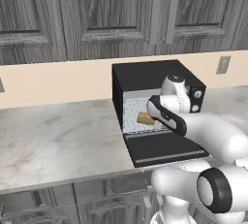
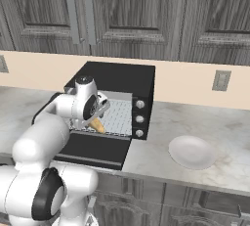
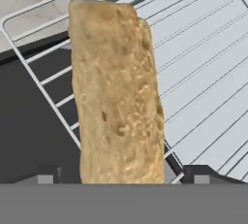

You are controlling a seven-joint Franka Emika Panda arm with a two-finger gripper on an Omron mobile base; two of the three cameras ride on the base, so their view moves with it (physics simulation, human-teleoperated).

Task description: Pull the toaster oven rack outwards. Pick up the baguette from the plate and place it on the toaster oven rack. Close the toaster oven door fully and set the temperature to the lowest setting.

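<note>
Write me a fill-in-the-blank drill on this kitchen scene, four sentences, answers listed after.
1. The toaster oven door hangs ____.
2. The baguette lies over the toaster oven ____, in front of the tool.
3. The plate on the counter is ____.
4. The toaster oven has ____ knobs down its front.

Missing words: open; rack; empty; three

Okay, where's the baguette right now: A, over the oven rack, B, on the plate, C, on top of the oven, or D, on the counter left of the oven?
A: the baguette lies above the rack bars at the open oven, and the plate is bare.
</note>
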